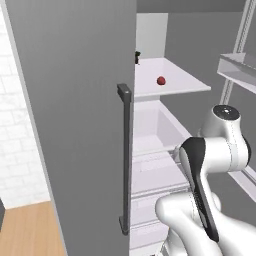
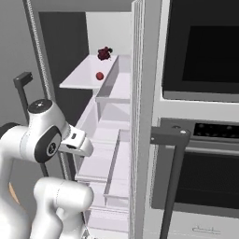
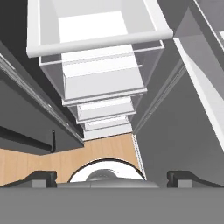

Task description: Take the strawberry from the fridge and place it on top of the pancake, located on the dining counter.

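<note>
Fridge (image 1: 75, 100) door was matt grey w/ dark matt bar handle (image 1: 124, 160), shelf (image 1: 170, 82) & drawers (image 3: 94, 52) smooth white plastic-looking, strawberry (image 1: 161, 80) glossy-ish red, oven (image 2: 200, 116) front black & shiny, floor (image 1: 30, 230) light wood, wall (image 1: 12, 135) white brick.

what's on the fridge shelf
On the white shelf lie the strawberry and, further back, a darker red item. The left door hides part of it.
</note>
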Robot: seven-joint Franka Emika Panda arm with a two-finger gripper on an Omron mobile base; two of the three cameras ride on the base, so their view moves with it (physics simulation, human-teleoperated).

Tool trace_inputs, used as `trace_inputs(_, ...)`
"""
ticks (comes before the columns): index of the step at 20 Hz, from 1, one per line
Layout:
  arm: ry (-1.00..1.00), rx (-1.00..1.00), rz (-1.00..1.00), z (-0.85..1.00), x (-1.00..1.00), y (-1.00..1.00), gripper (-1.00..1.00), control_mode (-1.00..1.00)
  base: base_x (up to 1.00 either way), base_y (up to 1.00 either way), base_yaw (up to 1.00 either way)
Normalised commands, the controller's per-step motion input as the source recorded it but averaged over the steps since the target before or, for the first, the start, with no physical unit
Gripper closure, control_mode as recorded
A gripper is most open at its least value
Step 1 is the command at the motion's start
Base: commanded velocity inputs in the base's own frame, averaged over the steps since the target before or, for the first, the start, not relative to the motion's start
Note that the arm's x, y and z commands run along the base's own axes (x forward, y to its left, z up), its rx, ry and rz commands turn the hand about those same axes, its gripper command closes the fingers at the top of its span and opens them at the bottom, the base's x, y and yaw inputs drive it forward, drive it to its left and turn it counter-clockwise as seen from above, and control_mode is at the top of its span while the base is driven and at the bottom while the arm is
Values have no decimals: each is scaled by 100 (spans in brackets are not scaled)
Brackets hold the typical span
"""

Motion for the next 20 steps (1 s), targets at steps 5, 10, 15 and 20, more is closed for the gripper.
trace_inputs(5,0,0,0,0,0,0,-100,100,41,-15,7)
trace_inputs(10,0,0,0,0,0,0,-100,100,9,-4,1)
trace_inputs(15,0,0,0,0,0,0,-100,100,0,0,0)
trace_inputs(20,0,0,0,0,0,0,-100,100,1,0,0)
